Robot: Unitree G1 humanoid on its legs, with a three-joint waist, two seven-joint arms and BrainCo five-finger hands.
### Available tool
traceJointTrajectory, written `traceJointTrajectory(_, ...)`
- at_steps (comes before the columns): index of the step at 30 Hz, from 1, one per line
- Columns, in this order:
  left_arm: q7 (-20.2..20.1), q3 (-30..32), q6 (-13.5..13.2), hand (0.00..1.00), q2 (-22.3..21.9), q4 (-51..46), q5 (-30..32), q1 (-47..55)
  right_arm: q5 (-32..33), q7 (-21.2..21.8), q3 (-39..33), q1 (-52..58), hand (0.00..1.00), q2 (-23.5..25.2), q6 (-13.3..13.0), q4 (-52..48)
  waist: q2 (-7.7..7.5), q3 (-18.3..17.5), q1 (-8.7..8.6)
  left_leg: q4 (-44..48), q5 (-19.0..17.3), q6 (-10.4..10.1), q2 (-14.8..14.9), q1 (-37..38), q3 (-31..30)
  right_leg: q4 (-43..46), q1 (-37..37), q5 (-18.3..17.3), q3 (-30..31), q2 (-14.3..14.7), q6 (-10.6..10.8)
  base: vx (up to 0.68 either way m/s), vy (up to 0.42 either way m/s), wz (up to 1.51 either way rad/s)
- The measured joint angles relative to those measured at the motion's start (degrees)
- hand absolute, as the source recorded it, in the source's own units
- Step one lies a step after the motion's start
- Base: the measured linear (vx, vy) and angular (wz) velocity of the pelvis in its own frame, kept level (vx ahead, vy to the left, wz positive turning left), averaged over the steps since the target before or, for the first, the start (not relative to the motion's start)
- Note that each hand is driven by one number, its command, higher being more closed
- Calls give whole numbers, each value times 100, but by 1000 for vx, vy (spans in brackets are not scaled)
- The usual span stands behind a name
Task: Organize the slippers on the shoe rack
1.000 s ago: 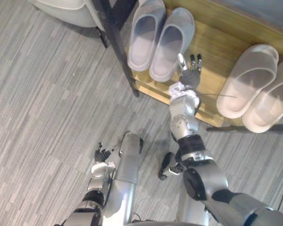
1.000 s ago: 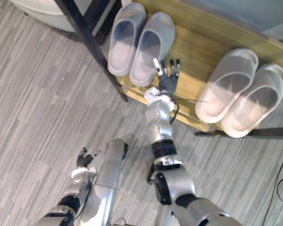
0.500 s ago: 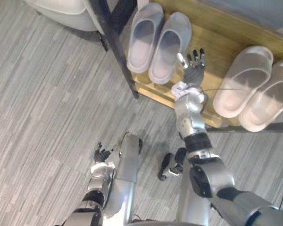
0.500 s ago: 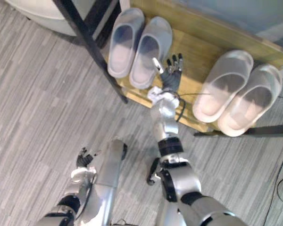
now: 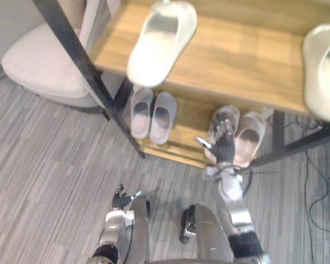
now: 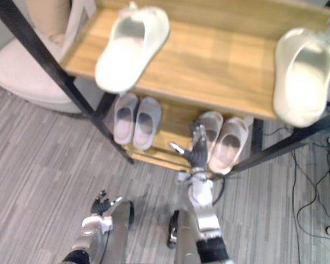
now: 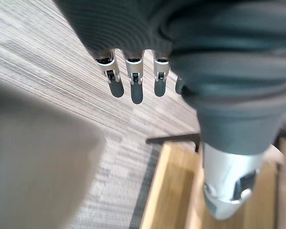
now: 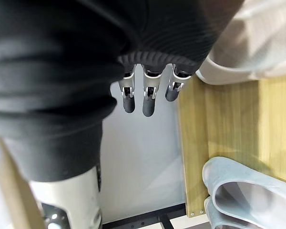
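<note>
The slippers are sitting on two levels of the shoe rack [image 5: 237, 59]. On the lower shelf [image 5: 190, 122], a grey pair [image 5: 141, 111] is lying side by side at the robot's left end, the two touching along their length. A pale pair [image 5: 252, 137] is lying side by side further to the right, well apart from the grey ones. On the upper shelf [image 6: 220, 58], one white slipper [image 5: 161, 41] is resting near the left end with its heel hanging over the front edge. A second white slipper [image 5: 323, 71] is resting at the far right end, also overhanging the front.

The right hand [image 5: 224, 146] is reaching up in front of the lower shelf and is overlapping the left slipper of the pale pair. Its fingers [image 8: 148, 98] are pointing out straight and spread, with the thumb out to the side, and it is holding nothing. Whether it is touching that slipper cannot be told.

The left hand [image 5: 120, 200] is hanging low over the floor [image 5: 49, 165], well apart from the rack. Its fingers [image 7: 136, 88] are relaxed and nearly straight, and it is gripping nothing.

A slanted black post [image 5: 82, 63] is framing the rack's left side, and a pale cushioned chair [image 5: 38, 66] is standing just beyond it.
</note>
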Motion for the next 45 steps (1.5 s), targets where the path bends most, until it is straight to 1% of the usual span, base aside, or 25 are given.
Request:
traceJointTrajectory(4, -125, -432, 3, 0, -145, 100, 162, 225, -381, 296, -37, 959, 0, -96, 34, -139, -23, -327, -46, -747, 187, 133, 0, 699, 299, -840, 643, 305, 99, -5, 120, 158, 129, -20)
traceJointTrajectory(7, -176, -695, 16, 0, -194, 236, 258, 364, -425, 489, -86, 1589, 0, -86, 59, -119, -64, -563, -124, -1320, 356, 205, -25, 1188, 477, -1426, 1057, 537, 162, -8, 181, 101, 94, -22)
traceJointTrajectory(9, -249, -702, 29, 0, -205, 275, 268, 489, -574, 602, -242, 1835, 0, 34, 96, 414, -116, -721, -186, -1827, 562, 226, -42, 1589, 655, -1840, 1327, 728, 264, -2, 228, 81, 74, -25)
traceJointTrajectory(10, -255, -703, 36, 0, -211, 285, 270, 523, -591, 614, -300, 1853, 0, 46, 122, 588, -111, -765, -208, -1943, 608, 229, -46, 1679, 684, -1937, 1389, 771, 275, 0, 241, 55, 50, -24)
traceJointTrajectory(12, -267, -692, 61, 0, -236, 333, 339, 624, -620, 655, -519, 1894, 0, 29, 201, 1341, -40, -911, -285, -2379, 789, 235, -52, 1996, 788, -2285, 1627, 941, 316, 23, 260, 36, 35, -16)
traceJointTrajectory(13, -268, -687, 65, 0, -237, 335, 375, 651, -620, 667, -555, 1895, 0, 27, 216, 1521, -23, -938, -294, -2468, 829, 235, -52, 2063, 816, -2335, 1657, 972, 338, 34, 256, 5, 21, -24)
traceJointTrajectory(14, -276, -648, 71, 0, -252, 351, 375, 669, -596, 691, -696, 1895, 0, 25, 223, 1992, 8, -1035, -301, -2672, 922, 224, -43, 2180, 900, -2433, 1669, 1040, 425, 61, 251, -9, 6, -23)
traceJointTrajectory(16, -306, -634, 72, 0, -272, 408, 373, 681, -299, 744, -868, 1881, 0, 19, 225, 2619, 74, -1064, -324, -2895, 1034, 222, -43, 2344, 914, -2546, 1787, 1097, 432, 75, 249, -23, -5, -11)
traceJointTrajectory(17, -342, -633, 73, 0, -287, 441, 371, 721, -25, 783, -1004, 1882, 0, 21, 229, 3136, 106, -1107, -339, -3074, 1116, 209, -43, 2486, 937, -2603, 1847, 1123, 443, 88, 239, -37, -9, -4)
traceJointTrajectory(19, -370, -626, 72, 0, -297, 440, 368, 727, 265, 801, -1198, 1849, 0, 16, 232, 3673, 133, -1126, -348, -3244, 1211, 201, -42, 2549, 970, -2620, 1881, 1147, 457, 103, 226, -78, -21, -7)
traceJointTrajectory(20, -372, -615, 71, 0, -304, 445, 363, 750, 516, 832, -1323, 1846, 0, 9, 209, 3865, 166, -1127, -362, -3371, 1273, 195, -31, 2631, 995, -2665, 1921, 1187, 480, 131, 223, -76, -22, -7)
traceJointTrajectory(23, -393, -630, 71, 0, -309, 506, 361, 770, 771, 919, -1531, 1675, 0, -15, 211, 4272, 180, -1140, -401, -3604, 1366, 201, -8, 2811, 1030, -2820, 2030, 1265, 502, 183, 220, -51, -10, -8)
traceJointTrajectory(25, -417, -657, 69, 0, -308, 511, 357, 770, 1174, 994, -1667, 1579, 0, 2, 190, 4549, 181, -1143, -406, -3781, 1455, 224, -16, 2904, 1040, -2894, 2059, 1309, 512, 194, 233, -51, 2, -1)
traceJointTrajectory(26, -421, -678, 69, 0, -308, 513, 356, 770, 1234, 1014, -1682, 1566, 0, 1, 185, 4589, 186, -1146, -406, -3807, 1470, 231, -16, 2908, 1040, -2930, 2092, 1330, 513, 198, 243, 0, 0, 0)
traceJointTrajectory(28, -437, -926, 62, 0, -290, 517, 353, 762, 1376, 1037, -1769, 1480, 0, 2, 152, 4781, 218, -1160, -410, -3897, 1516, 237, -18, 2956, 1043, -3039, 2148, 1396, 539, 221, 248, 15, 8, -1)
traceJointTrajectory(30, -445, -1273, 62, 0, -206, 499, 340, 755, 1439, 1050, -1851, 1424, 0, 1, 151, 4912, 195, -1157, -419, -3983, 1560, 229, -23, 3048, 1043, -3119, 2227, 1419, 548, 231, 253, 0, 0, 0)
traceJointTrajectory(31, -472, -1801, 61, 0, -78, 356, 299, 755, 1445, 1063, -1850, 1381, 0, -11, 142, 4998, 201, -1161, -422, -4014, 1562, 228, -29, 3085, 1039, -3154, 2232, 1421, 550, 235, 256, 0, 0, 0)
traceJointTrajectory(32, -500, -2111, 56, 0, -16, 203, 248, 751, 1447, 1076, -1850, 1374, 0, -15, 144, 5015, 189, -1169, -423, -4029, 1563, 228, -30, 3083, 1029, -3181, 2239, 1427, 548, 238, 267, 23, 5, 3)
traceJointTrajectory(33, -534, -2544, 49, 0, 59, -134, 234, 749, 1450, 1105, -1851, 1373, 0, -25, 140, 5021, 191, -1170, -426, -4064, 1576, 233, -38, 3079, 1004, -3205, 2227, 1433, 541, 241, 274, 41, 0, 5)
traceJointTrajectory(34, -546, -2729, 43, 0, 91, -315, 212, 747, 1451, 1121, -1854, 1371, 0, -30, 135, 5026, 191, -1170, -433, -4082, 1588, 237, -45, 3081, 974, -3206, 2225, 1433, 531, 238, 274, 85, -8, 16)
traceJointTrajectory(36, -710, -3510, -11, 0, 189, -1243, 116, 651, 1454, 1135, -1865, 1366, 0, -90, 94, 5097, 199, -1167, -529, -4084, 1627, 254, -98, 3031, 778, -3230, 2241, 1425, 389, 209, 283, 73, -18, 30)
traceJointTrajectory(37, -750, -3638, -16, 0, 202, -1419, 114, 622, 1454, 1137, -1865, 1364, 0, -106, 96, 5122, 202, -1168, -541, -4084, 1629, 255, -116, 3024, 737, -3240, 2252, 1420, 363, 199, 290, 58, -6, 35)
traceJointTrajectory(39, -941, -4258, -110, 0, 306, -2370, 61, 409, 1457, 1139, -1869, 1402, 0, -182, 102, 5235, 238, -1170, -607, -4085, 1630, 257, -148, 2999, 598, -3345, 2385, 1418, 208, 174, 293, 87, 2, 32)
traceJointTrajectory(42, -1148, -4719, -286, 0, 359, -3462, -173, 106, 1455, 1157, -1845, 1462, 0, -207, 103, 5207, 260, -1180, -612, -4088, 1629, 257, -145, 2999, 562, -3408, 2450, 1418, 129, 181, 291, 64, -13, 12)
traceJointTrajectory(45, -1195, -4909, -382, 0, 364, -4053, -282, -88, 1447, 1180, -1800, 1506, 0, -210, 102, 5030, 275, -1189, -614, -4081, 1629, 257, -138, 3003, 572, -3400, 2476, 1415, 117, 171, 288, 16, -5, 1)
